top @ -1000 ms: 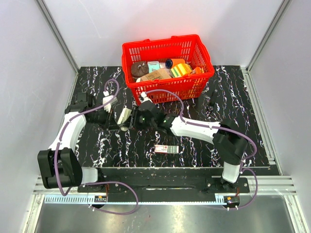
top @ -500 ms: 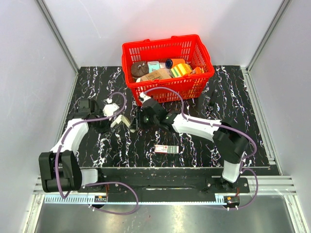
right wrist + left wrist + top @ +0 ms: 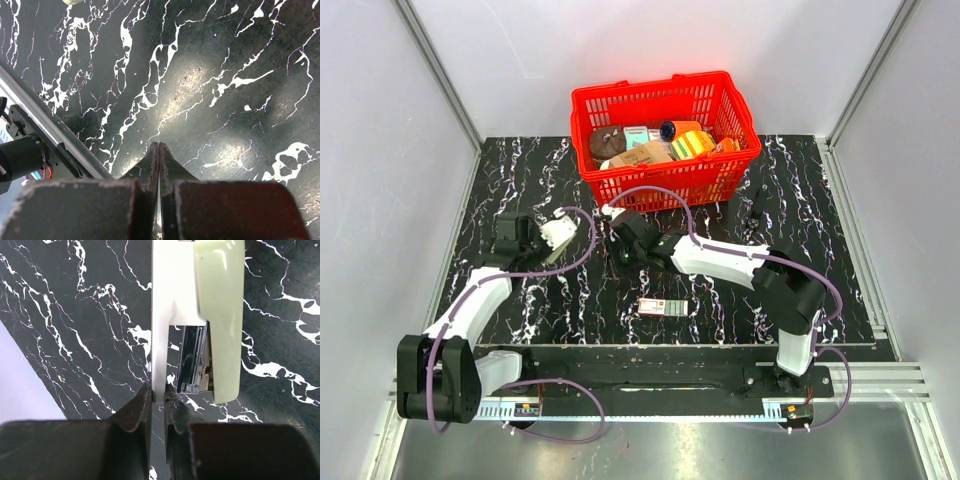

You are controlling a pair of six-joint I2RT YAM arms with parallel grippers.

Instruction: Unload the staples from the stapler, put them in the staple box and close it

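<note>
Black, white-veined worktop (image 3: 840, 260) stretched wide, with the red basket (image 3: 660, 186) sitting packed at its far edge. Over on the left side, the left gripper (image 3: 157, 396) had its jaws clenched on the white lower arm of the cream stapler (image 3: 220, 315), which was hinged open with its chrome magazine showing. The right gripper (image 3: 158, 146) hovered mid-worktop, jaws pressed together on nothing. A small labelled box (image 3: 660, 307) lay nearer the front.
</note>
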